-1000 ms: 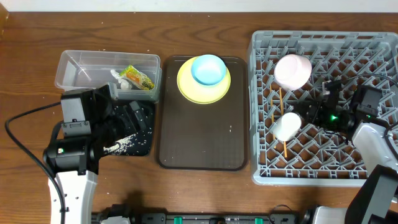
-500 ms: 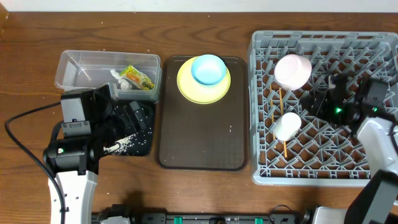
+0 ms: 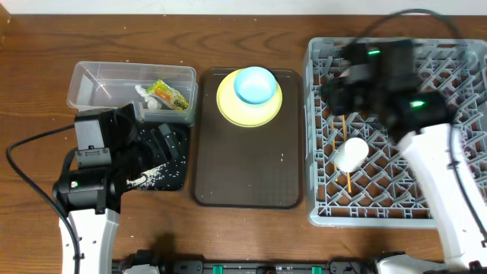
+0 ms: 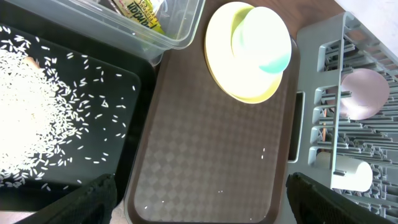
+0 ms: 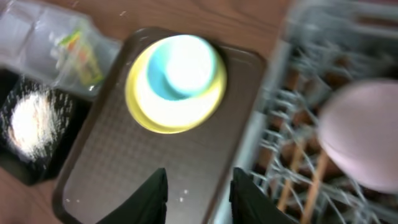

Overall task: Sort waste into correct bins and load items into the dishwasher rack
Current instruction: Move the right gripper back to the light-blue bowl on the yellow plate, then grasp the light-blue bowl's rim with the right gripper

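Hazard entry: we log the right gripper (image 5: 199,179), jaws parted and empty, above the dishwasher rack (image 3: 319,205). It faces the light blue cup (image 3: 254,84) stacked on the yellow-green plate (image 3: 237,114) (both on the brown tray (image 3: 247,167)). The left gripper (image 4: 202,186) is spread wide, empty, over the black tray (image 4: 118,149). An off-centre pinch could skid the cup and drag the plate.

The left arm (image 3: 82,236) and right arm (image 3: 445,183) share one build: a smooth white lower link that gives way to boxy matte-black housings nearer the wrist. A small green light (image 3: 74,183) glows on the left arm's black joint and two more green lights (image 3: 374,52) shine on the right arm's housings. A thin black cable (image 3: 23,156) loops off the left arm and a second cable (image 3: 415,13) arcs over the right. The left claw (image 4: 217,200) and right claw (image 5: 199,198) end in dark, blunt fingers (image 4: 99,198) with rounded tips.
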`<state>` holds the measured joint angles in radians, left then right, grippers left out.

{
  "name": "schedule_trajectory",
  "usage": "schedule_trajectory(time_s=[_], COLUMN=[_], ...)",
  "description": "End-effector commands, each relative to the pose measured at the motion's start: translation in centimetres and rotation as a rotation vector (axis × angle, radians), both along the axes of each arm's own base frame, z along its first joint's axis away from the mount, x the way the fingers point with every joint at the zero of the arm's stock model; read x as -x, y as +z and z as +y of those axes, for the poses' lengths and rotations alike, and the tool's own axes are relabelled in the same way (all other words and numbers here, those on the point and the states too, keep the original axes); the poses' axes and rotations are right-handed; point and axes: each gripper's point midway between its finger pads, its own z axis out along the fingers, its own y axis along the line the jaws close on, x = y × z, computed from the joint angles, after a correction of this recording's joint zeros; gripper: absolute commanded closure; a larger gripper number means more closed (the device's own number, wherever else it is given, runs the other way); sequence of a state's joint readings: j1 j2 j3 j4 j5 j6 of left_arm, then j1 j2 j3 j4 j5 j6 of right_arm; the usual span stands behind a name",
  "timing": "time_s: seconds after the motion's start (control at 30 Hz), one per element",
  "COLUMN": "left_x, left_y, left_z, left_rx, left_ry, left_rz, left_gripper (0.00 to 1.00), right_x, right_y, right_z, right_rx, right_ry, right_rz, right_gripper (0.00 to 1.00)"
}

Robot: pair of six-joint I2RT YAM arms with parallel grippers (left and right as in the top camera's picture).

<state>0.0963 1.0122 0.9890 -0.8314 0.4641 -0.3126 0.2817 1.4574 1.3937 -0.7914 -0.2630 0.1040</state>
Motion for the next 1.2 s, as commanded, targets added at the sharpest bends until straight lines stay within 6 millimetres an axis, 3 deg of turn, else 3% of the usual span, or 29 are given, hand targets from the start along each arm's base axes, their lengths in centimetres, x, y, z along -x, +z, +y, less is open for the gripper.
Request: schedule_trajectory(time_s=[0.0, 0.2, 0.47, 0.7, 0.9, 1.03, 1.17], left_x=[-0.1, -0.1, -0.1, -0.1, -0.1, -0.1, -0.1], left_y=[0.1, 0.1, 0.1, 0.1, 0.1, 0.1, 0.1], left_z=[0.2, 0.2, 0.2, 0.2, 0.2, 0.2, 0.2], left_rx=[-0.012, -0.012, -0.012, -0.012, -0.012, -0.012, -0.012], left_ry=[-0.002, -0.002, -0.002, -0.002, -0.002, -0.002, -0.002], left_rz=[-0.008, -0.008, -0.008, -0.008, -0.008, -0.008, -0.008], left_gripper=[0.1, 0.1, 0.1, 0.1, 0.1, 0.1, 0.1], right_x=[-0.1, -1.0, -3.6, -6.1, -6.6, -6.3, -5.9], right_y=[-0.1, -3.1, -10.1, -14.8, -16.2, -16.7, -17.1], right_z=[2.7, 8.6, 13.1, 14.8, 15.2, 15.1, 15.0], right_rx=[0.106, 0.195, 0.293, 0.364, 0.372, 0.375, 0.384], right_ry=[0.025, 0.129, 0.296, 0.401, 0.412, 0.415, 0.423], right_rz=[-0.067, -0.125, -0.155, -0.224, -0.231, -0.213, -0.194], right_gripper=[0.65, 0.59, 0.55, 0.54, 0.56, 0.63, 0.63])
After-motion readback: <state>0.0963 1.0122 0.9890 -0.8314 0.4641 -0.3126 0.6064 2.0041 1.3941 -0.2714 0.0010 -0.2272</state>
